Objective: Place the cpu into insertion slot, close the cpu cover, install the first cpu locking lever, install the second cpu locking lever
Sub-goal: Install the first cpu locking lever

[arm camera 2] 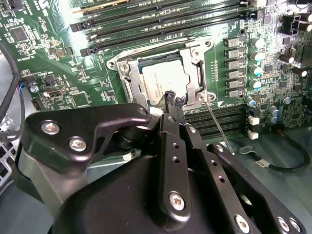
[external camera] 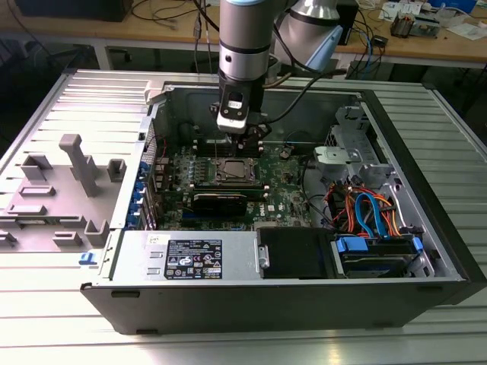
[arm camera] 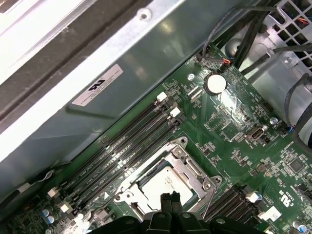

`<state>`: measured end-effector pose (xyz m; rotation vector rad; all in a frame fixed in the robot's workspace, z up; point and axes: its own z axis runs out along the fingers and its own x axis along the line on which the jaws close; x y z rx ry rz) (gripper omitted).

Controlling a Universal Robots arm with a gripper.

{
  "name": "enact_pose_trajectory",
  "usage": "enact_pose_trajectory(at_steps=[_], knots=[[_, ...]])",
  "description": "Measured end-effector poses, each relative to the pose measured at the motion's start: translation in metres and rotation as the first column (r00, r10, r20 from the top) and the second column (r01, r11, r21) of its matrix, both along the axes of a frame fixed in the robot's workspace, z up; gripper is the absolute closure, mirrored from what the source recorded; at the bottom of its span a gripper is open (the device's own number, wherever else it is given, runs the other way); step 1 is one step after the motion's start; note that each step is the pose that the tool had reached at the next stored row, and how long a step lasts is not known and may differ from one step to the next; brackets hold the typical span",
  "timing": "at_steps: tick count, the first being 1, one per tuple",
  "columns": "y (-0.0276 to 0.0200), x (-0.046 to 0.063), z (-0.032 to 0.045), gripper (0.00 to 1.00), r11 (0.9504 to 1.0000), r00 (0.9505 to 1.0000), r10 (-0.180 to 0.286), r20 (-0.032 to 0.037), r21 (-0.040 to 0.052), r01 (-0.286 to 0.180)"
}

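The cpu point(arm camera 2: 163, 80) is already sitting in the insertion slot point(arm camera 2: 119, 66), mid-board, with the cpu cover point(arm camera 2: 132, 87) lying shut over it. The hand point(arm camera 2: 174, 100) is hovering just above, fingertips together and empty. One locking lever point(arm camera 2: 217, 126) is sticking out, seemingly unlatched.

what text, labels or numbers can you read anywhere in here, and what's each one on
Nothing here can be read well enough to quote.
power supply label: white, dense print and symbols, too small to read.
case wall sticker: white, one dark mark and fine lines, illegible.
motherboard: white printed markings, too small to read.
cpu: faint marks on its metal top, illegible.
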<state>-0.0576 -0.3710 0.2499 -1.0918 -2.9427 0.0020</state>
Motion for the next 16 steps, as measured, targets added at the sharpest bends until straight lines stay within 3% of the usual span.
enact_pose_trajectory(at_steps=[4,8,14,16], knots=[[0.0000,-0.0001,0.0004,0.89,0.9993,0.9993,0.037,0.0001,-0.0002,-0.037],[0.0001,-0.0001,0.0005,0.89,0.9955,0.9955,0.095,0.0000,-0.0006,-0.095],[0.0002,-0.0002,0.0005,0.89,0.9806,0.9806,0.196,-0.0006,-0.0041,-0.196],[0.0002,-0.0002,0.0005,0.89,0.9786,0.9786,0.206,-0.0006,-0.0043,-0.206]])
